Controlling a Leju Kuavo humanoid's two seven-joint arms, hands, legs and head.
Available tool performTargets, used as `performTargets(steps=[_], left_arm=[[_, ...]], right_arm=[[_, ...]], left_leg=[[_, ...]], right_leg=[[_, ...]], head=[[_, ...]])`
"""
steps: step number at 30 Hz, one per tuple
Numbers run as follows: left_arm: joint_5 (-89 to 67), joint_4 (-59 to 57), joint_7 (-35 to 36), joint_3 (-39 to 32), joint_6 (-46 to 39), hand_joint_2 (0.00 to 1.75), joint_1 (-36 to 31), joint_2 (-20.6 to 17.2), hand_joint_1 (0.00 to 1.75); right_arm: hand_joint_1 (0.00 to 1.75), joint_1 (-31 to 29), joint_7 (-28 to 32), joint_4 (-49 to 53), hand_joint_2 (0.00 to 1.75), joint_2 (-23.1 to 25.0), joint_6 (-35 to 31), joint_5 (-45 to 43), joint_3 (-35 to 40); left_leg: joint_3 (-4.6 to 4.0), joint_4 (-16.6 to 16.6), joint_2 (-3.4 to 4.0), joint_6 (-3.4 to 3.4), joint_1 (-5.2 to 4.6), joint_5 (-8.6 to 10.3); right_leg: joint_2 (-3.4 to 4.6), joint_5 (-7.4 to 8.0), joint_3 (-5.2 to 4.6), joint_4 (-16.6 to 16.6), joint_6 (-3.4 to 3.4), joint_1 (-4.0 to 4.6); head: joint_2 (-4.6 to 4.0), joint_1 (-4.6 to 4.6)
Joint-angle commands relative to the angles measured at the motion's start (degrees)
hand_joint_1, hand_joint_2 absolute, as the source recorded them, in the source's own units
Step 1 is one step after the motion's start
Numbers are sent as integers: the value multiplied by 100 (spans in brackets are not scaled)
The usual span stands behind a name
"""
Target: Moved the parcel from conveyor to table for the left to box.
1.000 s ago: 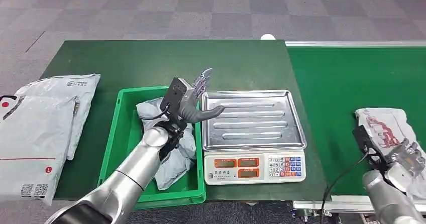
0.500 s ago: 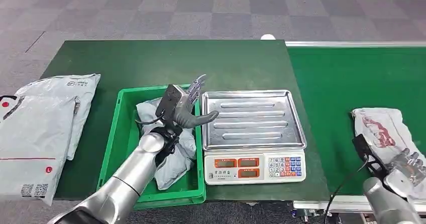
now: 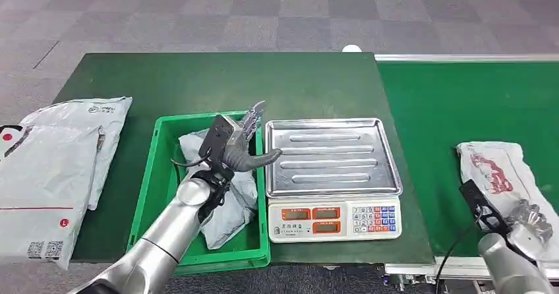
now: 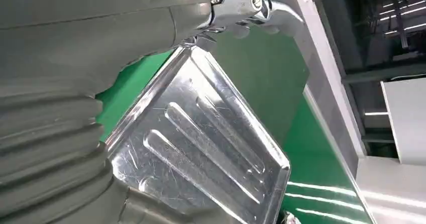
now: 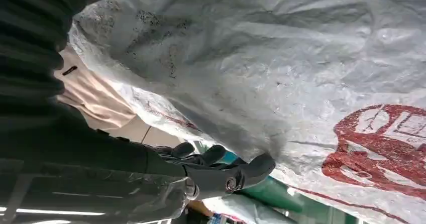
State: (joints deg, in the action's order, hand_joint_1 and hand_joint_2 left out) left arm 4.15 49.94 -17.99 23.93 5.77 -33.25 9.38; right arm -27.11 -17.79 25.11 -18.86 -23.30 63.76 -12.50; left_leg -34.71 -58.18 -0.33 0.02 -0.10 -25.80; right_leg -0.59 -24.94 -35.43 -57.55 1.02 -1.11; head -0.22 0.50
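Note:
A white-grey parcel [image 3: 496,165] with red print lies on the green conveyor [image 3: 461,103] at the right; up close it is a crinkled sheet [image 5: 281,68]. My right hand [image 3: 529,220] is at the parcel's near edge, its dark fingers [image 5: 221,174] stretched out along the edge with nothing gripped. My left hand [image 3: 242,142] hovers with fingers spread over the right rim of the green bin [image 3: 148,175], holding nothing. Its grey cover [image 4: 75,58] stands close before the scale's steel tray [image 4: 201,133].
A crumpled grey parcel [image 3: 231,208] lies in the bin. An electronic scale [image 3: 333,225] stands between the bin and the conveyor. Grey mail bags [image 3: 53,169] lie at the left end of the dark green table [image 3: 198,83]. Beyond the table is carpeted floor.
My left hand has drawn back from the scale tray toward the bin. My right hand has sunk lower along the parcel's near edge, and the parcel has shifted slightly left.

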Motion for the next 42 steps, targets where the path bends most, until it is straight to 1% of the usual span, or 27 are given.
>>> performTargets(steps=[1,6,7,8,9,10,11,12,13,14,15,16,17,20,21,24,25,26,29,31,32,33,36,39,40,41,42], left_arm=[[-23,-113,36,-96,-2,175,-72,-135,0],[-69,0,72,-148,-14,175,23,-169,0],[-87,28,81,-161,-11,175,42,-186,0],[-104,34,92,-180,-2,175,44,-191,0],[-145,34,114,-198,47,175,27,-182,0],[-149,36,116,-200,49,175,22,-180,0],[-184,56,145,-195,75,175,11,-166,0],[-216,82,175,-201,96,175,12,-157,0],[-238,93,196,-201,110,175,12,-152,0],[-272,120,240,-214,119,175,14,-136,0],[-291,135,273,-237,125,175,15,-127,0],[-299,144,290,-249,130,175,17,-126,0],[-301,159,305,-259,136,175,30,-128,0],[-295,174,341,-296,186,175,39,-122,0],[-284,180,353,-315,231,175,41,-111,0],[-287,181,358,-317,237,175,44,-101,0],[-287,181,358,-317,237,175,44,-101,0],[-287,181,358,-317,237,175,44,-101,0],[-313,176,367,-305,248,175,62,-92,0],[-348,149,361,-307,250,175,90,-58,0],[-387,107,355,-286,258,175,72,-44,0],[-409,62,350,-294,250,175,12,-19,0],[-422,28,370,-303,252,175,-64,-11,0],[-511,61,473,-346,163,175,-57,-20,0],[-544,68,489,-369,130,175,-32,-17,0],[-569,41,500,-397,101,175,-11,-1,0],[-604,-18,487,-409,83,175,-8,15,0]], right_arm=[[0,-258,7,-257,175,161,53,-20,-437],[0,-235,57,-270,175,211,206,-57,-520],[0,-229,9,-276,175,212,293,-35,-524],[0,-197,-91,-250,175,209,297,61,-502],[0,-166,-306,-225,175,182,357,306,-414],[0,-165,-306,-215,175,184,346,309,-422],[0,-161,-211,-174,175,212,376,234,-515],[0,-155,-72,-136,175,239,442,139,-621],[19,-154,-16,-115,175,255,444,104,-671],[175,-156,141,-87,175,290,510,-25,-795],[175,-174,361,-69,175,322,712,-210,-935],[175,-168,304,-46,175,313,659,-122,-871],[175,-195,353,-56,175,323,753,-171,-904],[175,-200,332,-68,175,272,871,-114,-851],[175,-169,351,-53,175,244,893,-117,-854],[175,-129,389,-43,175,234,898,-134,-860],[175,-129,389,-43,175,234,898,-134,-860],[175,-129,389,-43,175,234,898,-134,-860],[175,-65,426,14,175,249,891,-154,-863],[175,58,455,119,175,300,833,-175,-872],[175,108,493,189,175,329,788,-189,-879],[175,120,504,247,175,337,754,-173,-856],[175,82,541,310,175,338,774,-189,-845],[175,46,1035,947,175,534,260,-317,-761],[175,129,1058,1329,175,622,259,-360,-685],[175,269,1218,1838,175,731,57,-404,-575],[175,454,1181,2396,175,833,115,-451,-421]], left_leg=[[21,7,19,-5,5,-5],[22,8,18,-5,5,-5],[30,11,24,-6,6,-8],[17,6,16,-4,4,-5],[26,10,21,-6,6,-7],[36,15,24,-8,7,-8],[21,7,16,-6,7,-6],[30,11,17,-7,6,-6],[16,5,12,-5,5,-4],[27,9,15,-6,7,-7],[14,4,11,-4,5,-4],[24,7,19,-5,7,-7],[31,11,24,-6,6,-8],[16,5,17,-4,2,-4],[25,10,19,-6,3,-4],[30,12,16,-7,6,-5],[19,5,10,-5,6,-4],[33,12,16,-7,8,-5],[22,6,10,-5,6,-4],[41,17,14,-8,8,-6],[26,9,5,-5,7,-4],[37,14,9,-6,9,-5],[19,4,5,-3,7,-4],[26,6,17,-5,6,-5],[15,2,18,-4,3,-4],[21,3,26,-6,6,-6],[12,3,25,-5,1,-4]], right_leg=[[20,2,16,11,-8,6],[19,2,18,11,-8,6],[26,2,24,15,-10,7],[17,1,12,8,-6,4],[22,1,21,12,-9,7],[26,1,29,17,-11,7],[17,1,18,10,-8,7],[18,0,25,14,-10,7],[13,1,13,7,-7,5],[17,1,25,15,-10,8],[11,1,11,7,-6,6],[20,1,20,12,-8,8],[26,2,24,15,-10,7],[17,2,12,7,-6,3],[20,2,20,10,-9,3],[17,1,29,15,-10,7],[10,1,18,9,-7,7],[17,2,31,17,-11,9],[10,0,21,10,-7,7],[14,0,39,21,-11,9],[6,0,27,14,-7,8],[10,0,37,21,-9,10],[6,0,20,9,-6,8],[18,2,23,12,-7,7],[18,2,11,4,-5,4],[27,4,16,8,-8,7],[26,4,6,3,-6,1]], head=[[0,0],[0,0],[0,0],[0,0],[0,0],[0,0],[0,0],[0,0],[0,0],[0,0],[0,0],[0,0],[0,0],[0,0],[0,0],[0,0],[0,0],[0,0],[0,0],[0,0],[0,0],[0,0],[0,0],[0,0],[0,0],[0,0],[0,0]])
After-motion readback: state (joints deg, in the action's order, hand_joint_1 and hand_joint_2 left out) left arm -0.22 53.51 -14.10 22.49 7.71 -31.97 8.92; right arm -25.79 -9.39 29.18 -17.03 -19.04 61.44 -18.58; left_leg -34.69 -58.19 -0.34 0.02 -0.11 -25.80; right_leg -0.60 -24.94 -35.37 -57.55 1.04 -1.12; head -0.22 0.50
